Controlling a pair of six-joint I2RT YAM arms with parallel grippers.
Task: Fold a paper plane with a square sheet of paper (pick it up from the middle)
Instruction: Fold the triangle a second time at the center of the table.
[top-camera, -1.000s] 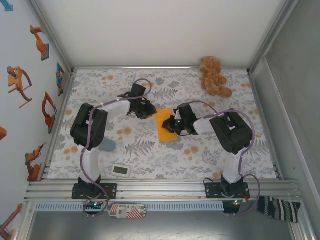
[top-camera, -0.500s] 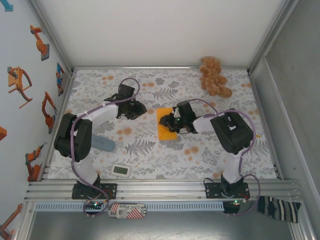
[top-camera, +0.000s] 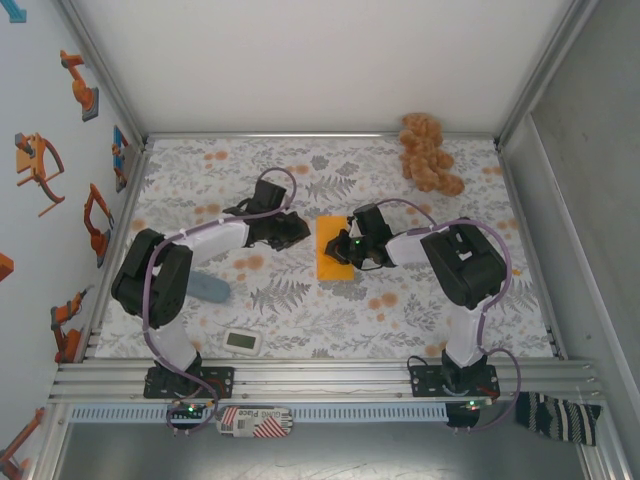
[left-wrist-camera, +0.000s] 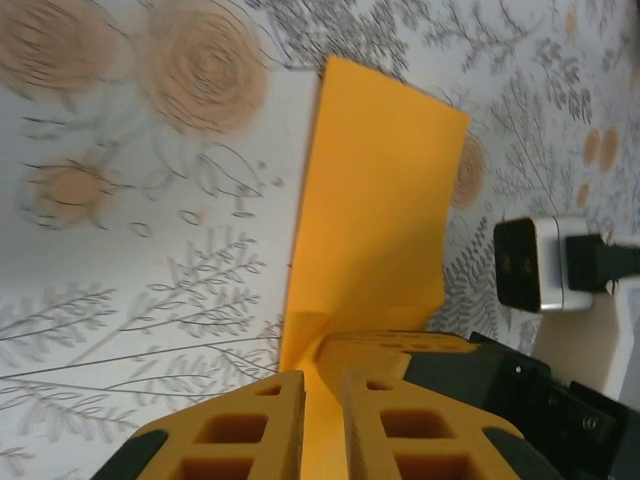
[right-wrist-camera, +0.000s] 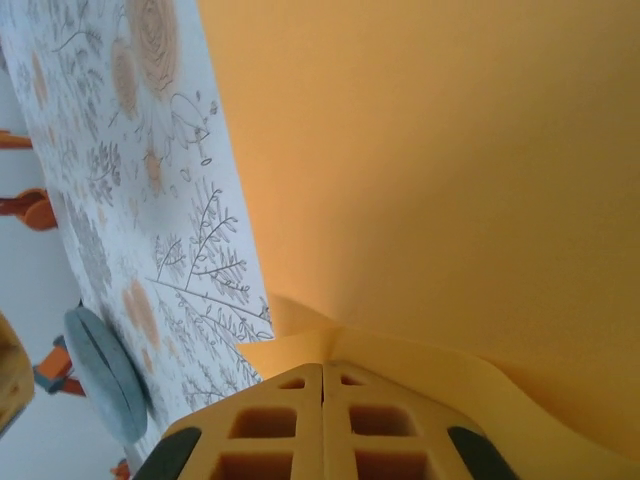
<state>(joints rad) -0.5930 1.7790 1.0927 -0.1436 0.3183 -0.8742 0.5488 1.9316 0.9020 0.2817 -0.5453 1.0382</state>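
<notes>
Since half a second before, the left gripper (top-camera: 298, 234) had swung back toward the paper (top-camera: 332, 250) and now sat just beside its left edge, while the right gripper (top-camera: 346, 247) had stayed at the right edge. On the floral cloth (top-camera: 300, 310), a tan plush (top-camera: 430, 152) lay in the far right corner, well apart. A blue-grey pad (top-camera: 212, 289) lay by the left arm's elbow and a small white device (top-camera: 243, 342) near the front rail. From above, the right gripper covered part of the paper's right edge. The paper lay mid-table between the two grippers as a narrow orange rectangle, its long axis running from the near edge toward the back wall. The right fingers (right-wrist-camera: 270, 420) were pressed together on the paper's edge, which curled up over their tips. The left fingers (left-wrist-camera: 250, 430) stood nearly together with orange showing in the slit. They did not yet pinch the paper.
</notes>
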